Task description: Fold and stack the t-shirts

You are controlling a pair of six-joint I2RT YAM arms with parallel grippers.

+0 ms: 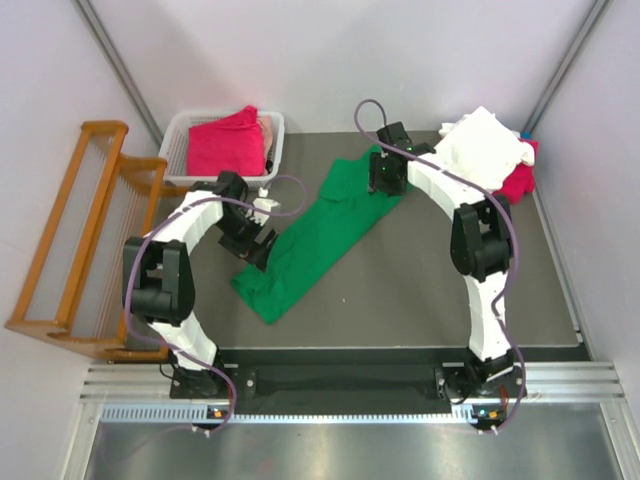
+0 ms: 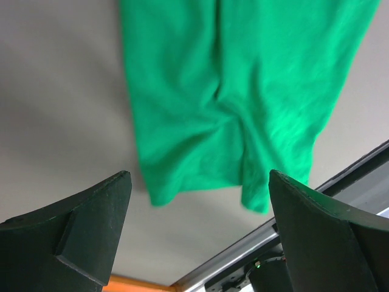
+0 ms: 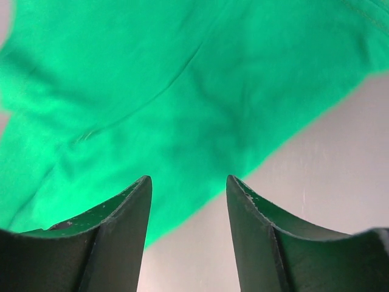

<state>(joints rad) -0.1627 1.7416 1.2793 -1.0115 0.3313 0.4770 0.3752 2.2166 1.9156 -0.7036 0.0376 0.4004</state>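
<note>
You are hovering the empty left gripper [image 2: 199, 179] and right gripper [image 3: 188, 182], both spread apart, over the two ends of the green t-shirt [image 1: 320, 235] lying long on the table [image 1: 430, 290], probably getting ready to fold it

We see bright, even light overhead, only faint shadows on the dark grey counter [image 1: 420, 290]. In both wrist views the bright green cloth t-shirt [image 2: 243, 91] looks soft and slightly blurred, with a pale sheen on the counter
</note>
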